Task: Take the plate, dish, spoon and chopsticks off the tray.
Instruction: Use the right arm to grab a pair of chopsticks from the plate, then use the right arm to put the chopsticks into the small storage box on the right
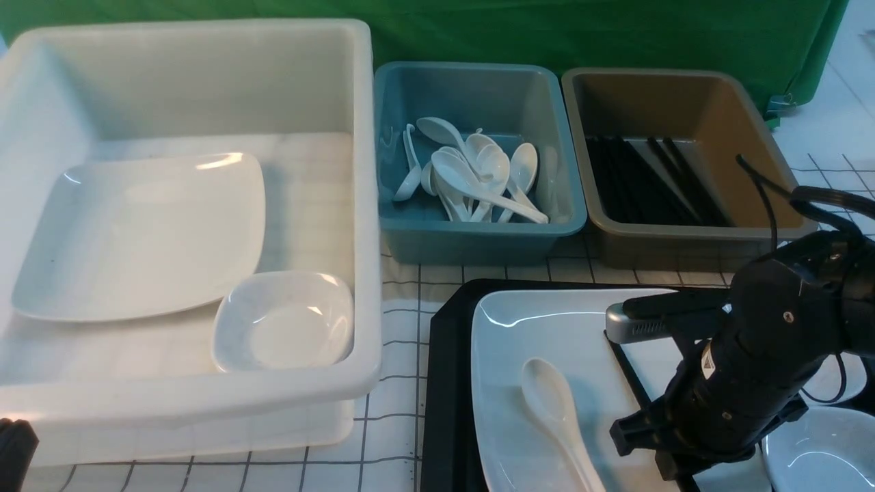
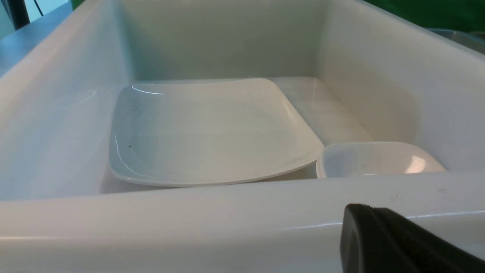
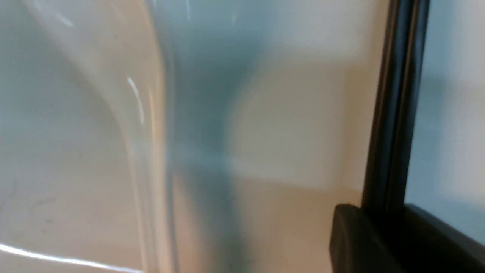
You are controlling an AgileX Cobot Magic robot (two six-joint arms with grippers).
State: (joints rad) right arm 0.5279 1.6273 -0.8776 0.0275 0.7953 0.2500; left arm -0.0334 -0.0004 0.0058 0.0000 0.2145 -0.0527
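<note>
At seven o'clock in the front view the left gripper [image 1: 12, 447] shows only as a dark tip by the near wall of the white tub [image 1: 171, 75]; its wrist view catches a single black finger [image 2: 398, 242], and its jaws stand nearly shut; the tub fills the worktop [image 1: 403, 301] from eight to eleven o'clock and holds a stowed plate [image 1: 143, 239], with a small stowed dish [image 1: 284, 321] just beside that plate's corner at five o'clock; at twelve o'clock a teal bin [image 1: 478, 89] carries a heap of white spoons [image 1: 472, 178]; at one to two o'clock a brown bin [image 1: 656, 102] carries black sticks [image 1: 642, 184] laid flat; the tray [image 1: 448, 383] lies at five o'clock, near the robot, and the plate [image 1: 506, 383] rests on it; the spoon [image 1: 554, 410] lies in the plate, bowl toward twelve o'clock, handle toward five; the chopsticks [image 3: 396, 106] lie slantwise at the spoon's three o'clock, over the plate's right part; the right gripper [image 3: 382, 212] hangs low over them, and its blurred wrist view shows the sticks running between the two pads [image 3: 352, 239], which sit close on either side; whether the jaws pinch them cannot be told; the dish [image 1: 820, 451] sits at four o'clock, cut off at the view's edge.
</note>
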